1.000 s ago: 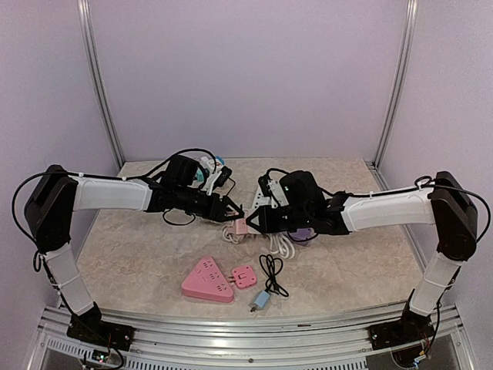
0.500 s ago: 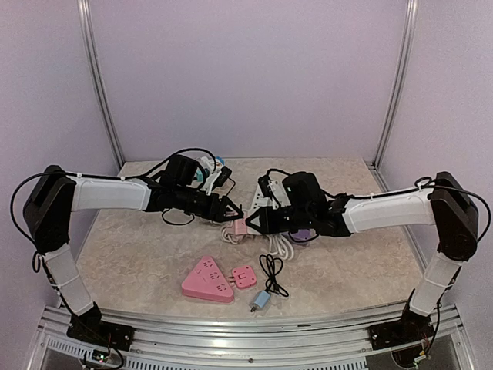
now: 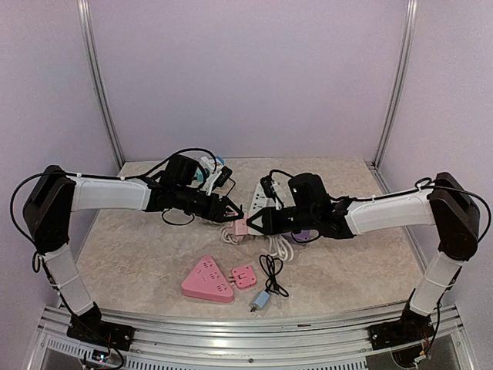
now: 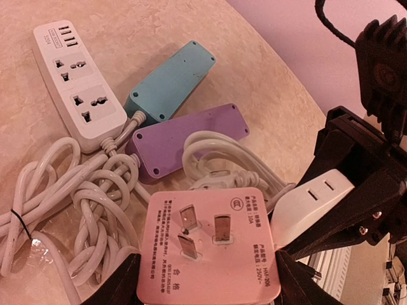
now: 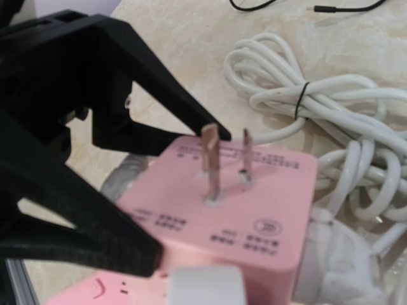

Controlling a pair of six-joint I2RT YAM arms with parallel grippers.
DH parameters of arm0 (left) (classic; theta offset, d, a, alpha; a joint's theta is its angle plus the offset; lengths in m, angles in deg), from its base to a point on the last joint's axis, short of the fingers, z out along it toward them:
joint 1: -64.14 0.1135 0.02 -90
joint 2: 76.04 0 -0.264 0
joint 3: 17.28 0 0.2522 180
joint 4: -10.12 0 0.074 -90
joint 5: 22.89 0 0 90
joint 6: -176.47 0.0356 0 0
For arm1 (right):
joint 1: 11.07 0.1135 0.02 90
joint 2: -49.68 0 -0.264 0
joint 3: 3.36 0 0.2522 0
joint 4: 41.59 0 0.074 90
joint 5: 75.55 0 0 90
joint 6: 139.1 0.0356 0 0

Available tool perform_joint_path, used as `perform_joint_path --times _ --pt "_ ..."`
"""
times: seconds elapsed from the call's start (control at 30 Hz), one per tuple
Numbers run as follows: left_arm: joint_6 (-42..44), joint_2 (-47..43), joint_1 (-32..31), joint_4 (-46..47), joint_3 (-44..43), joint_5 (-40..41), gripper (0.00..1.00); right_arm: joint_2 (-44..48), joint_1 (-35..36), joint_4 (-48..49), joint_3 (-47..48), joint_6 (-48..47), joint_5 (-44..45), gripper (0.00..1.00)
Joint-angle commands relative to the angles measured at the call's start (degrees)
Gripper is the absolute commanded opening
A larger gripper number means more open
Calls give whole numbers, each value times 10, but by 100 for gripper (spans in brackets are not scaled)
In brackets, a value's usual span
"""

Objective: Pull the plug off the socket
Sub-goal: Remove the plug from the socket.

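My left gripper (image 3: pixel 235 213) is shut on a pink cube socket adapter (image 3: pixel 241 226), held above the table at centre. In the left wrist view the adapter (image 4: pixel 210 248) fills the bottom with its three prongs facing the camera, clamped between my left gripper (image 4: pixel 206 283). A white plug (image 4: pixel 318 197) sits against the adapter's right side, held by my right gripper (image 3: pixel 253 222). In the right wrist view the plug (image 5: pixel 206 286) butts against the pink adapter (image 5: pixel 254 197). The plug's pins are hidden.
Under the grippers lie a white power strip (image 4: pixel 76 82), a teal strip (image 4: pixel 172 79), a purple strip (image 4: pixel 191 140) and coiled white cables (image 4: pixel 82 197). Nearer the front are a pink triangular socket (image 3: pixel 206 281), a small pink adapter (image 3: pixel 244 276) and a black cable (image 3: pixel 271 279).
My right arm's wrist has drawn back to the right a little. The left arm and the pink adapter have stayed in place.
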Motion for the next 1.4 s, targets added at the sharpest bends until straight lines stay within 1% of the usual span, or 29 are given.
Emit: perform_joint_path --times 0.0,0.23,0.37,0.47,0.73,0.9,1.17,1.37 --pt "4 -36 8 26 -17 -12 34 19 -9 0 -11 6 -13 0" --pt "6 -35 8 24 -18 -7 34 19 -9 -13 -4 8 2 0" --pt "7 -32 8 14 -21 3 34 21 -5 -32 2 13 28 0" --pt "8 -30 8 -2 -25 15 34 19 4 -75 20 13 69 0" --pt "10 -26 9 -12 -28 28 34 1 32 -205 87 11 188 0" --pt "9 -24 9 -14 -29 31 34 -18 47 -258 125 6 236 0" --pt "10 -24 11 -15 -29 30 34 -20 48 -272 132 11 256 0" --pt "10 -25 12 -14 -29 28 34 3 46 -221 103 -2 217 0"
